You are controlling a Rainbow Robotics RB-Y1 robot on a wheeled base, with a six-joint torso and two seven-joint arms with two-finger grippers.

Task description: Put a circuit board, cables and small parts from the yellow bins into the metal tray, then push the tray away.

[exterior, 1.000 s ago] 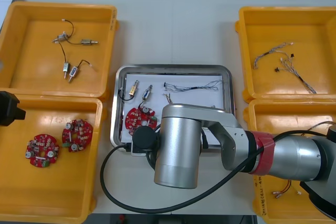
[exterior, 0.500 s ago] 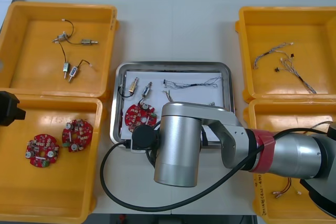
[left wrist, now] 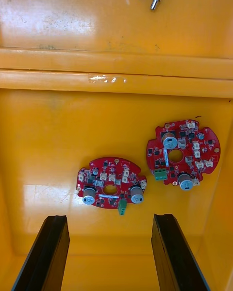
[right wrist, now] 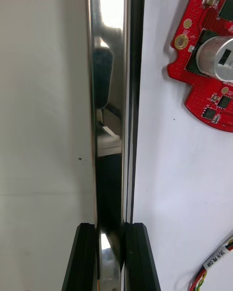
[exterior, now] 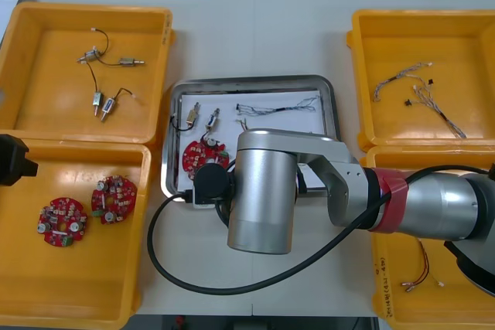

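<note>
Right gripper (right wrist: 110,228) clenched on metal tray (exterior: 255,80) rim; left gripper (left wrist: 110,218) released over yellow bin (left wrist: 48,136) — thin rim could slip mid-push.

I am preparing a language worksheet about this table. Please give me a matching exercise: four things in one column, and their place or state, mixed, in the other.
Things:
1. right jaws
2. left jaws
3. single circuit board
4. red and yellow cable

Places or states:
a. lying inside the metal tray
b. in the right near bin
c. shut on the metal tray's rim
d. open, above two circuit boards in the left near bin

Pairs: 1-c, 2-d, 3-a, 4-b.
</note>
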